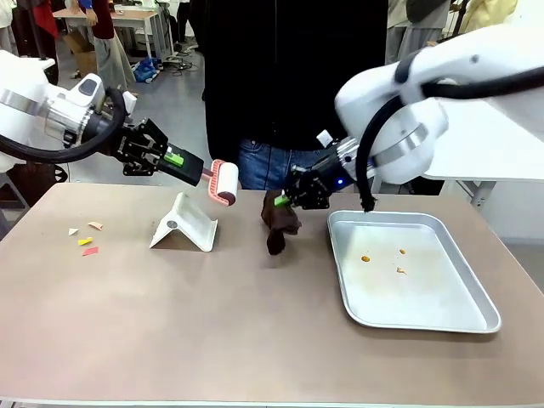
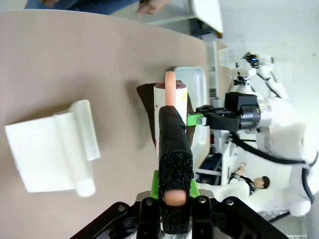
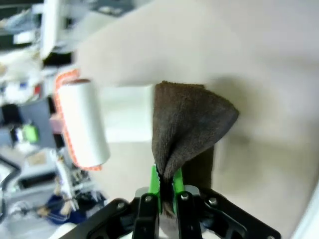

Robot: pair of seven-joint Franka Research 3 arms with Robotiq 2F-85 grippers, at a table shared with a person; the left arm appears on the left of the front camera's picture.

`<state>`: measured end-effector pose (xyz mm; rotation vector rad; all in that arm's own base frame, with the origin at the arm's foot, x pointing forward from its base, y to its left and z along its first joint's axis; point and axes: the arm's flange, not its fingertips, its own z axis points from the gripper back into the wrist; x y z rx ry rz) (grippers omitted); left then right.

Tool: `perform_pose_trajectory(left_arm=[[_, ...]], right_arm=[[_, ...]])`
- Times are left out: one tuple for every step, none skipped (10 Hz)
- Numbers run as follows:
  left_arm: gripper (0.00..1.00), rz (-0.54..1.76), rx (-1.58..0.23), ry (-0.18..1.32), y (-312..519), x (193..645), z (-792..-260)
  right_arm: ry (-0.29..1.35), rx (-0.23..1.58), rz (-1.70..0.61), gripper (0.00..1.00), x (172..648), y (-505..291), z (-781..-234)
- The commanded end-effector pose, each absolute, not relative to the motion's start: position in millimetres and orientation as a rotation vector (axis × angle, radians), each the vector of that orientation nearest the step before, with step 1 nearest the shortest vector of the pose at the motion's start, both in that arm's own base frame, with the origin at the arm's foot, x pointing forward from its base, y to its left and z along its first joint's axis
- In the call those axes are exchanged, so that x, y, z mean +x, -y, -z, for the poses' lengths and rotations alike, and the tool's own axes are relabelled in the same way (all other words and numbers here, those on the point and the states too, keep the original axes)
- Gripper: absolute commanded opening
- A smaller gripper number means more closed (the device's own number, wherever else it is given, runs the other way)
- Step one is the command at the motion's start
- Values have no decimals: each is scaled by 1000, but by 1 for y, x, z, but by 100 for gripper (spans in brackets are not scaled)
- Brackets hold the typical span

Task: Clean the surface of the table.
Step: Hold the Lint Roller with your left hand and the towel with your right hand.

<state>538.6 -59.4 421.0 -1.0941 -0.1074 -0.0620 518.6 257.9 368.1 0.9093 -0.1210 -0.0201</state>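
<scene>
Left gripper [image 1: 176, 159] clamps roller [image 1: 226, 183] handle, right gripper [image 1: 283, 201] pinches cloth [image 1: 279, 223] dangling beneath it; both above table [image 1: 212, 323], presumably readied for scraps [image 1: 86, 242] beyond left gripper.

Tray [image 1: 425, 297] on table [image 1: 212, 323], right side; crumbs [image 1: 399, 270] inside tray. Stand [image 1: 184, 224] left of centre. Scraps [image 1: 85, 242] near left edge, well apart from stand. Roller [image 1: 226, 183] in left gripper [image 1: 189, 162], above table, behind stand. Cloth [image 1: 279, 223] hanging from right gripper [image 1: 283, 201], between stand and tray. Person [image 1: 289, 85] behind far edge, middle.
</scene>
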Motion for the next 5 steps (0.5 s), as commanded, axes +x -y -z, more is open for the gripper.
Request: perform_pose_trajectory(left_arm=[[7, 98, -1209, 110, 45, 514, -437], [7, 129, -1279, 96, 36, 501, -448], [7, 157, -1325, 103, 22, 488, -458], [7, 169, -1343, 119, -2, 472, -467], [7, 178, -1379, 155, -32, 456, -473]], right_arm=[[26, 1120, -38, 0, 475, -209, -370], [8, 1201, -52, 0, 461, -200, -382], [3, 1293, -56, 0, 445, -187, -396], [23, 1355, -34, 0, 427, -171, -410], [33, 1377, -18, 0, 411, -157, -418]])
